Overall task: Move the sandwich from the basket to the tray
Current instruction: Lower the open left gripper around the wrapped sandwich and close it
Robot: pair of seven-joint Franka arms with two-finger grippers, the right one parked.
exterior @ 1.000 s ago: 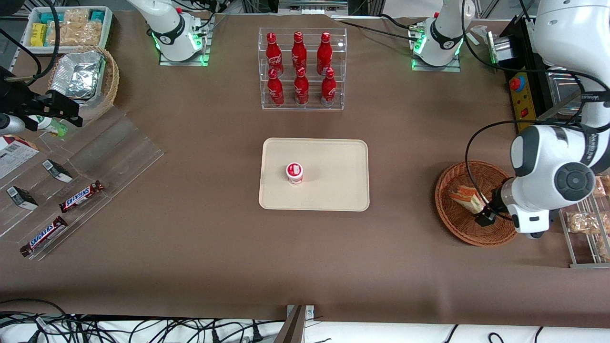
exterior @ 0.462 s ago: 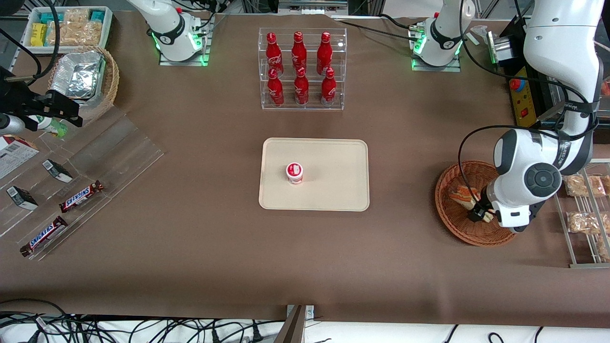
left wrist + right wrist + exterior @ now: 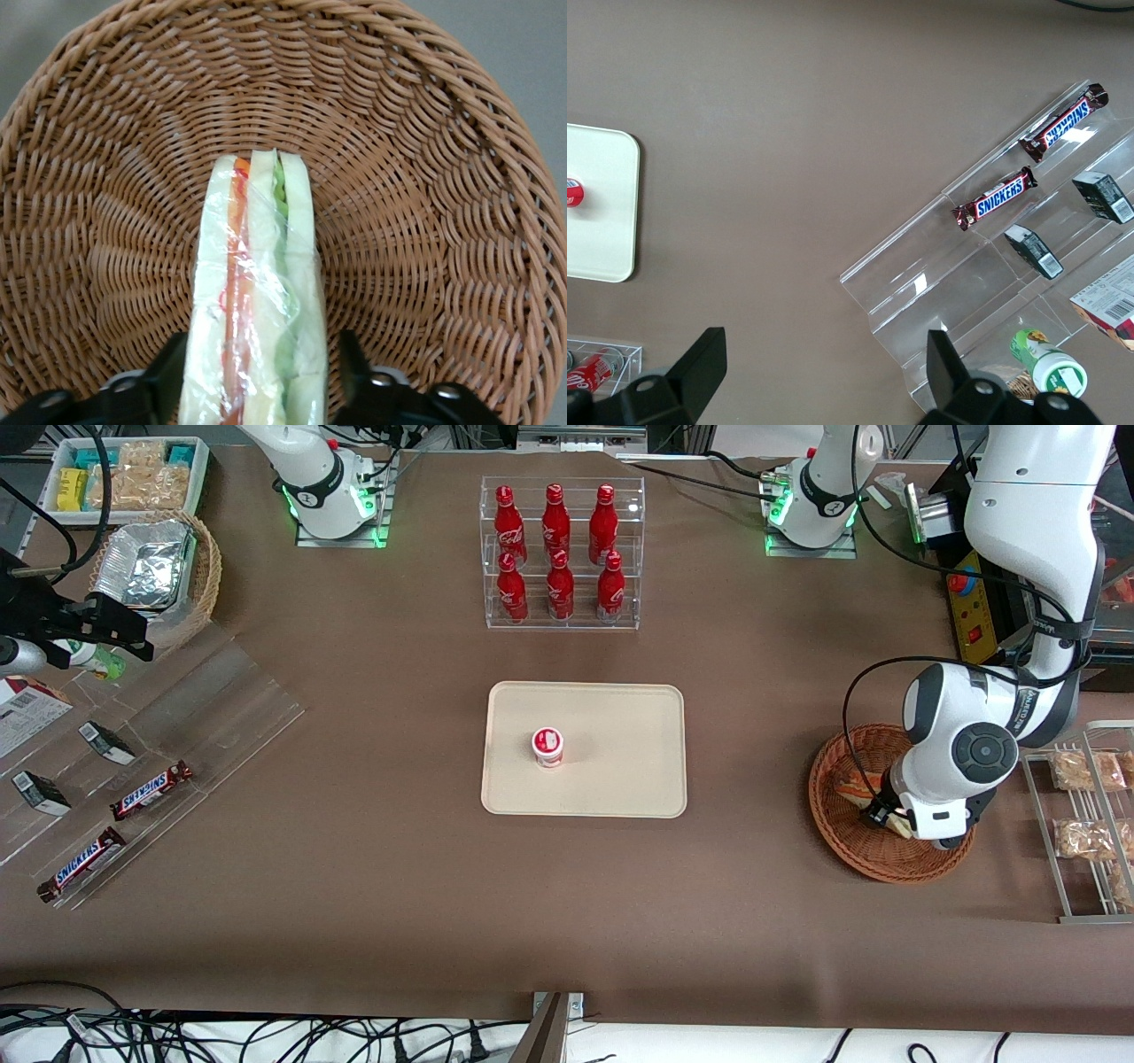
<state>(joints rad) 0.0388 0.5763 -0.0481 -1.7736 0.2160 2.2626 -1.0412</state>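
Wrapped sandwich (image 3: 257,292) lying on edge in wicker basket (image 3: 425,177), red, orange and green layers up. Gripper (image 3: 259,390) low over it, one dark finger (image 3: 168,376) each side, apparently not clamped.

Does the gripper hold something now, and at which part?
The gripper straddles the sandwich near its middle, inside the basket; a firm hold cannot be told.

Brown-covered table (image 3: 372,903) bearing the tray (image 3: 620,779), the basket (image 3: 850,850) under the gripper (image 3: 889,820), a bottle rack (image 3: 562,615), clear stepped display (image 3: 204,717), tan basket (image 3: 205,571), wire rack (image 3: 1076,886).
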